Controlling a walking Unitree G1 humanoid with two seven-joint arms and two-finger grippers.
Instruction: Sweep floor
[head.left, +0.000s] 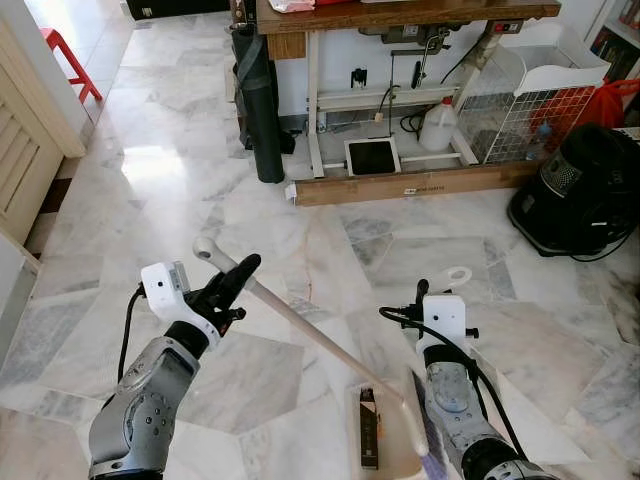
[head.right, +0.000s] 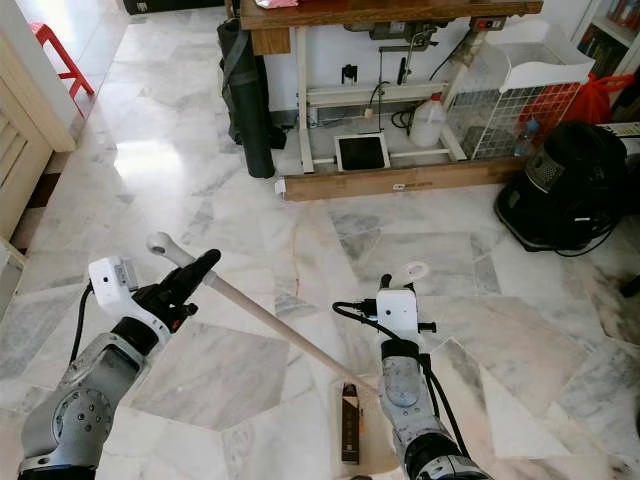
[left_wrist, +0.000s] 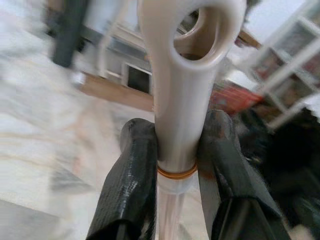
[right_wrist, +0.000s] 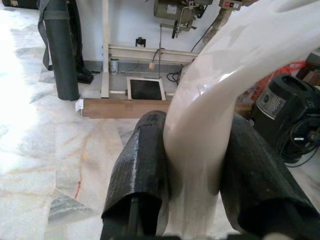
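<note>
Dustpan (head.left: 385, 440) underfoot; broom handle (head.left: 300, 322) gripped

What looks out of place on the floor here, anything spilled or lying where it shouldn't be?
Nothing spilled. One oddity: a small dark box-like item lies in the cream dustpan near the robot's feet. The left gripper clamps the broom handle; the right gripper clamps the dustpan handle.

The broom handle (head.left: 300, 322) runs across the marble floor (head.left: 150, 190) from ten o'clock to the dustpan (head.left: 390, 440) at six. At twelve stands the sewing table (head.left: 400, 15) — a rolled mat (head.left: 262, 110) leans left of it, a wire cage (head.left: 520, 110) right. The vacuum (head.left: 585, 190) sits at two o'clock.
</note>
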